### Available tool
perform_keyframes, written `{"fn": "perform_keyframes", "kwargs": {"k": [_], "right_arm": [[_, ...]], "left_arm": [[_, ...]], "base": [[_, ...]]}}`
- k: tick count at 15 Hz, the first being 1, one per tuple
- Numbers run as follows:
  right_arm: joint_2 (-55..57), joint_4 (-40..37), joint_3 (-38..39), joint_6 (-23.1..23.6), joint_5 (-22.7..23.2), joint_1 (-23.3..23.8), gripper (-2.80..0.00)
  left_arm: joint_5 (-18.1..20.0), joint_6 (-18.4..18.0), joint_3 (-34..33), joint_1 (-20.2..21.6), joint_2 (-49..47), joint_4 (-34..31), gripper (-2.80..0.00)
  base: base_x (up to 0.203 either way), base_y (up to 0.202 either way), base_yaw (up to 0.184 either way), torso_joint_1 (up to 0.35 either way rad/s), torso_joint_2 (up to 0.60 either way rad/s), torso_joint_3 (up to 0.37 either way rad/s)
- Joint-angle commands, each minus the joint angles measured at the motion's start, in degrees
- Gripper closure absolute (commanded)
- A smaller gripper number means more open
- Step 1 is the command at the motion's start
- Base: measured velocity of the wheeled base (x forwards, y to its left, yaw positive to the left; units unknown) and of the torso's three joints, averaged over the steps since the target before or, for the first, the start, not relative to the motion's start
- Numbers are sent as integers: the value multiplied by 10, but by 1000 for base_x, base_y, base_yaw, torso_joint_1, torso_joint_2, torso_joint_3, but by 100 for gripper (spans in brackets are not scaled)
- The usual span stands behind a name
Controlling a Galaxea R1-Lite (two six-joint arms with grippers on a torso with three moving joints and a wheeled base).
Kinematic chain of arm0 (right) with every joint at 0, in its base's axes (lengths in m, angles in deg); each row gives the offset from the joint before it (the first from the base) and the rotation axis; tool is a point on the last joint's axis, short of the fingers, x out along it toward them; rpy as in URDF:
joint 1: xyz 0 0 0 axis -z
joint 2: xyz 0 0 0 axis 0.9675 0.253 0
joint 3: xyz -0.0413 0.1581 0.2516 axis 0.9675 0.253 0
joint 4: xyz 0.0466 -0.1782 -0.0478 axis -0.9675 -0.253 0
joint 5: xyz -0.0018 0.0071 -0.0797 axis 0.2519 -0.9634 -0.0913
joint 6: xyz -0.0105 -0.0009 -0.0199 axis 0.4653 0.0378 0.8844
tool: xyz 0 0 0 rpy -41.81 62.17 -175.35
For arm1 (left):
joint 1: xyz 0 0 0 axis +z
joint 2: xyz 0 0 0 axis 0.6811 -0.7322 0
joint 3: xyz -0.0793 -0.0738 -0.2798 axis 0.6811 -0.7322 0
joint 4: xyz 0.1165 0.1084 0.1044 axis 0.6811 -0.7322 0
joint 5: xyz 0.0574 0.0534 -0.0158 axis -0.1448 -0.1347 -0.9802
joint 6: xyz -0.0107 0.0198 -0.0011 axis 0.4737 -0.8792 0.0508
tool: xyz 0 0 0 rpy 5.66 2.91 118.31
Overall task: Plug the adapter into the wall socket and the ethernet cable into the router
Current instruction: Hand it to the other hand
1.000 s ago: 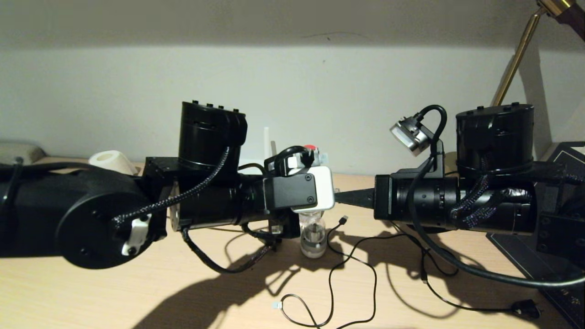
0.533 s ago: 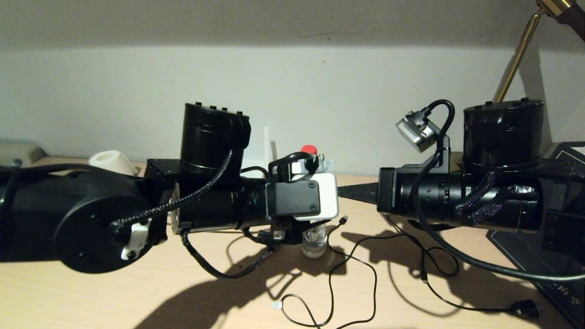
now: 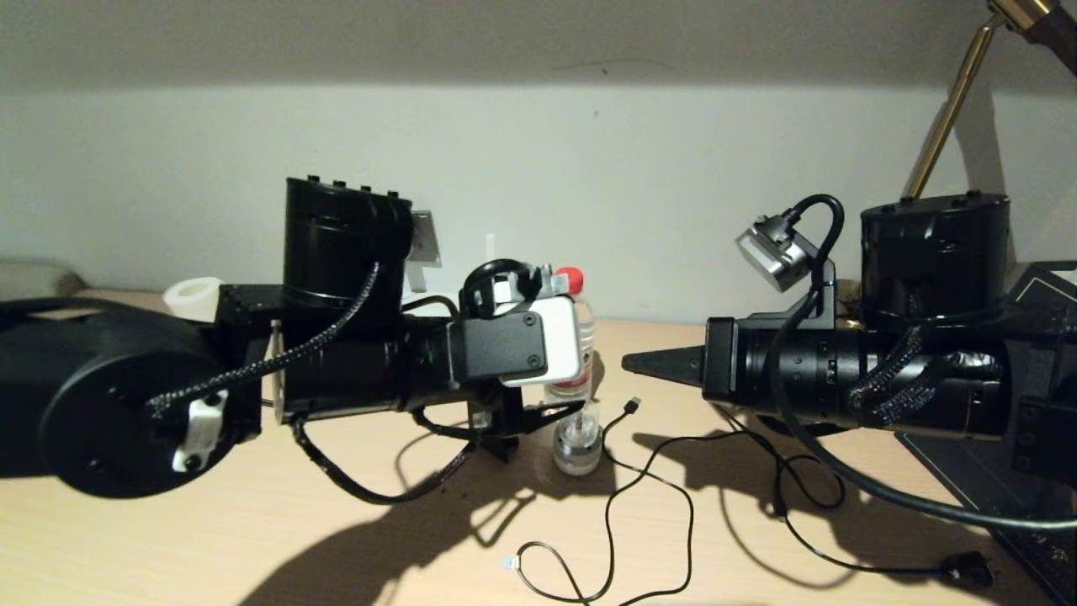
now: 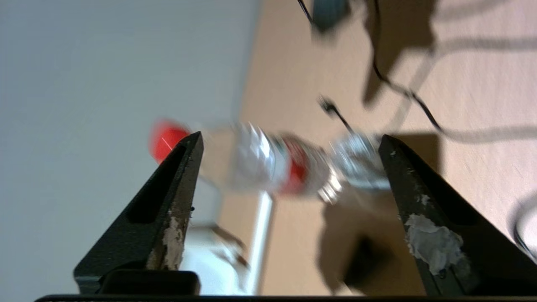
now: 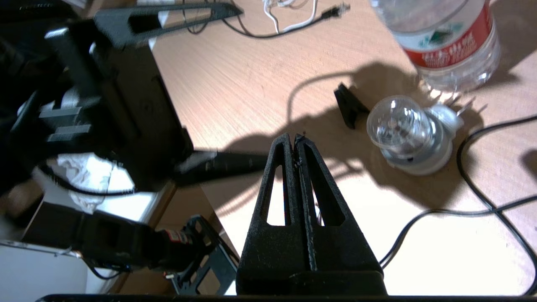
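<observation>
The ethernet cable (image 3: 609, 515) lies looped on the desk, its clear clip connector (image 3: 507, 562) near the front edge. One white antenna of the router (image 3: 490, 252) shows behind my left arm; its body is a white blur (image 4: 209, 264) in the left wrist view. A grey metal plate (image 3: 423, 240), likely the wall socket, peeks out behind the left arm. The adapter is hidden; only a thin white cord (image 5: 289, 12) shows. My left gripper (image 4: 290, 136) is open and empty, level with a bottle. My right gripper (image 3: 627, 362) is shut and empty, pointing at the left one.
A clear bottle (image 3: 579, 337) with a red cap stands mid-desk, a light bulb (image 3: 577, 442) in front of it. A black mains plug (image 3: 968, 569) lies front right. A brass lamp stem (image 3: 951, 109) and a dark board (image 3: 976, 480) are at the right, a white roll (image 3: 195, 295) at the left.
My left arm has drawn back to the left, uncovering the bottle and the grey plate. The right gripper has barely moved.
</observation>
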Motion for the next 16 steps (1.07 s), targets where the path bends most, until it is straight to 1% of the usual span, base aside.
{"fn": "perform_keyframes", "kwargs": {"k": [1, 3, 4, 5, 6, 7, 8, 9, 11, 13, 15, 16], "right_arm": [[-13, 2, 18, -1, 0, 1, 0], [-18, 2, 28, 1, -10, 0, 0], [-20, 2, 31, 2, -19, -1, 0], [-24, 1, 36, 2, -28, -2, 0], [-32, 1, 50, 2, -37, -1, 0], [-39, 1, 67, 2, -49, -1, 0], [-46, 2, 87, 5, -64, -1, 0], [-55, 2, 103, 8, -69, -2, 0], [-83, 2, 128, 7, -71, -5, 0], [-122, 2, 158, 8, -71, -6, 0], [-170, 3, 200, 14, -71, -6, 0], [-198, 7, 224, 35, -71, -6, 0]], "left_arm": [[14, 0, -67, 56, 25, -1, -280], [41, 2, -97, 147, 37, -14, -280], [57, 3, -102, 194, 40, -43, -280], [74, 4, -102, 237, 42, -104, -280], [86, 4, -92, 264, 44, -192, -280], [93, 4, -66, 281, 40, -256, -280], [97, 4, -21, 290, 27, -301, -280], [102, 5, 24, 296, 5, -339, -280], [110, 4, 124, 302, -47, -423, -280], [114, 4, 229, 304, -121, -498, -280], [117, 4, 305, 305, -198, -539, -280], [124, 4, 328, 306, -232, -549, -280]], "base": [[0, 0, 0, 0, 0, 0], [0, 0, 0, 0, 0, 0], [0, 0, 0, 0, 0, 0], [0, 0, 0, 0, 0, 0], [0, 0, 0, 0, 0, 0], [0, 0, 0, 0, 0, 0], [0, 0, 0, 0, 0, 0], [0, 0, 0, 0, 0, 0], [0, 0, 0, 0, 0, 0], [0, 0, 0, 0, 0, 0], [0, 0, 0, 0, 0, 0], [0, 0, 0, 0, 0, 0]]}}
